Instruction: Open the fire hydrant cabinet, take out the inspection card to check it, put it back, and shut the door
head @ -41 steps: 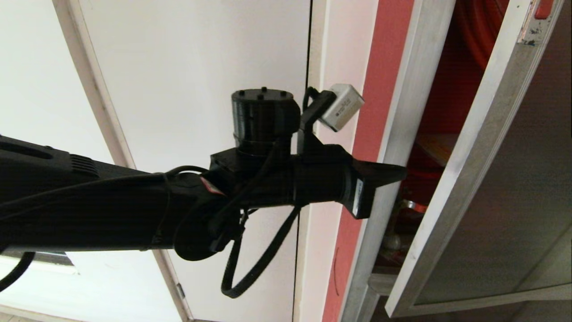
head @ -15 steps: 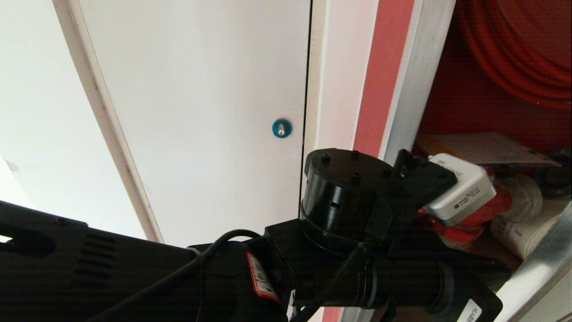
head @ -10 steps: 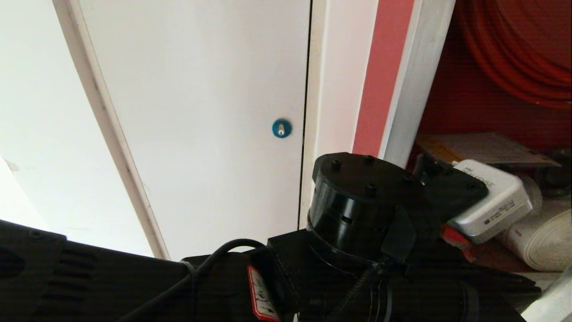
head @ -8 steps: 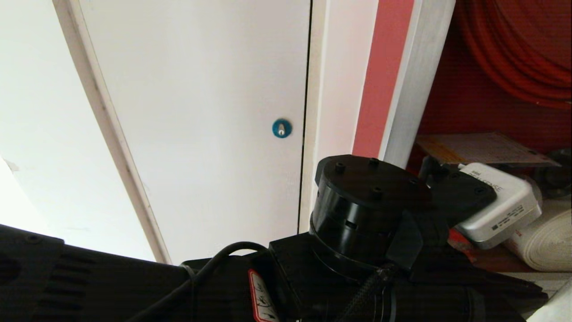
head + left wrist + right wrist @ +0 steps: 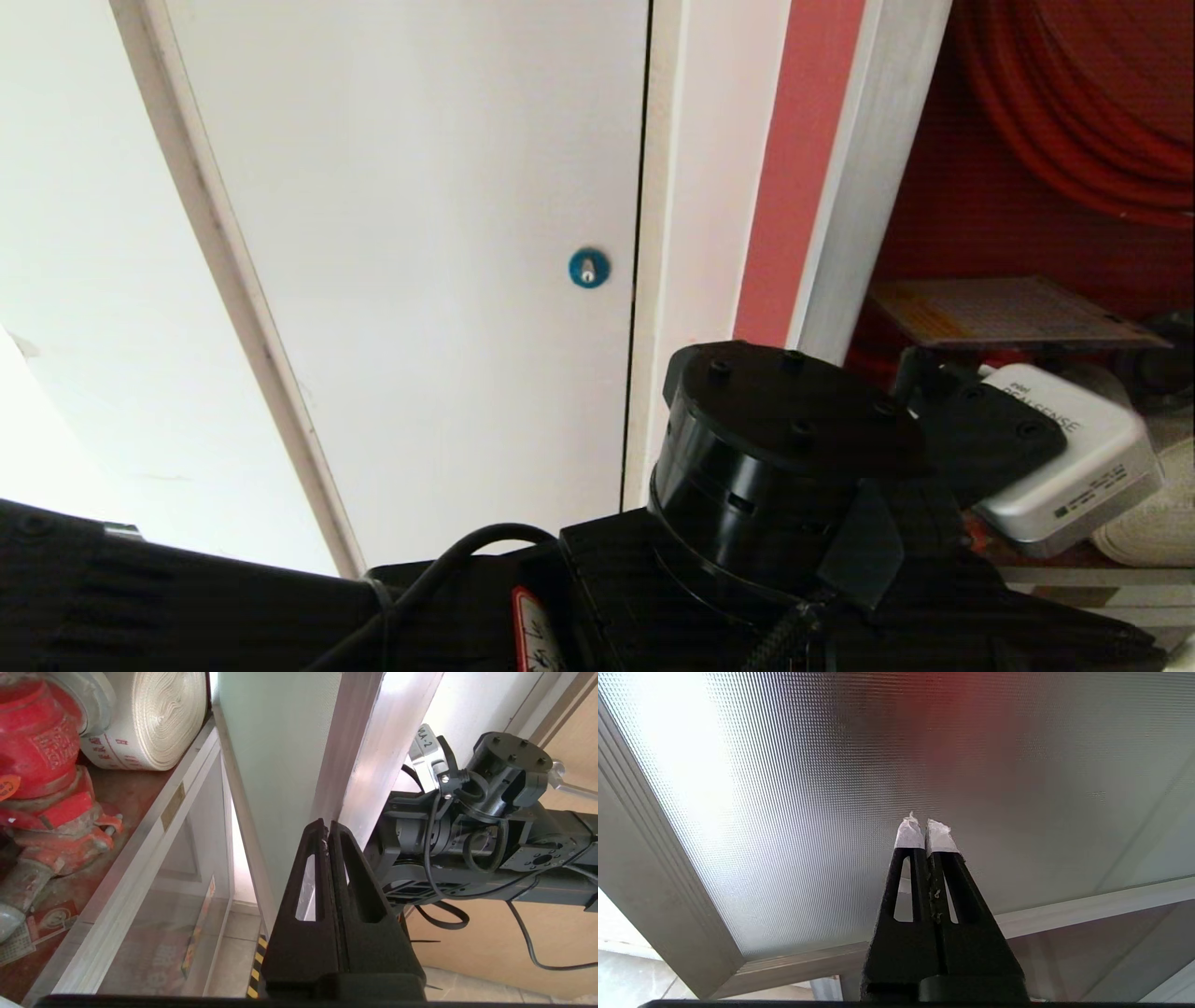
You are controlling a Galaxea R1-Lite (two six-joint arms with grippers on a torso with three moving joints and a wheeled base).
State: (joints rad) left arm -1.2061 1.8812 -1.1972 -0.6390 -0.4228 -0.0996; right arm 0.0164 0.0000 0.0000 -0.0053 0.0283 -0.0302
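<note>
The fire hydrant cabinet [image 5: 845, 177] stands open, showing its red interior and the red hose reel [image 5: 1074, 112]. The inspection card [image 5: 1008, 313], pale with a yellow patch, lies flat inside above the valve. My left arm [image 5: 784, 467] reaches in low at the cabinet's opening. My left gripper [image 5: 327, 825] is shut and empty, its tips at the silver frame [image 5: 373, 742] of the swung-out door [image 5: 280, 765]; I cannot tell if they touch. The red valve [image 5: 37, 756] and the white rolled hose [image 5: 154, 718] sit beside it. My right gripper [image 5: 926, 828], shut with taped tips, faces the door's ribbed glass [image 5: 808, 788].
A white panel door [image 5: 420, 233] with a blue round lock [image 5: 588, 268] is left of the cabinet. A smaller lower glass door [image 5: 177, 896] sits under the shelf. My right arm [image 5: 490, 812] hangs beyond the open door. Striped floor tape [image 5: 256, 970] marks the floor.
The door has swung wider and left the head view. My left arm has sunk and shifted right, uncovering the blue lock.
</note>
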